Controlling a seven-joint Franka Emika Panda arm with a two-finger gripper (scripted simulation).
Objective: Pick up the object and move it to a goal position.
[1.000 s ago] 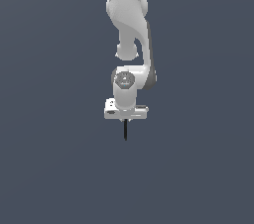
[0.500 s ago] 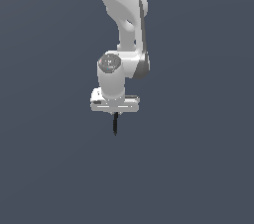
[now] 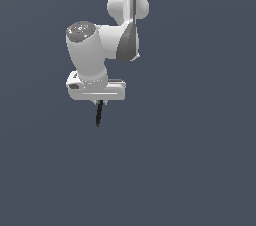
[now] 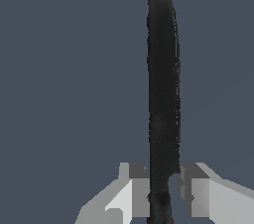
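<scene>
The object [image 3: 99,113] is a thin black stick that hangs down from under my white gripper [image 3: 99,101] in the exterior view. In the wrist view the object [image 4: 162,94] runs long and black between my two grey fingers [image 4: 134,188], with a trace of red at the held end. The gripper is shut on the object and holds it in the air, in the upper left part of the exterior view. The fingers themselves show only as small light bits just under the hand in the exterior view.
A plain dark grey-blue background surrounds the arm [image 3: 117,20]; nothing else shows, and no goal marker is in view.
The arm has moved toward the exterior view's left and up, carrying the black stick with it. The grip has not changed.
</scene>
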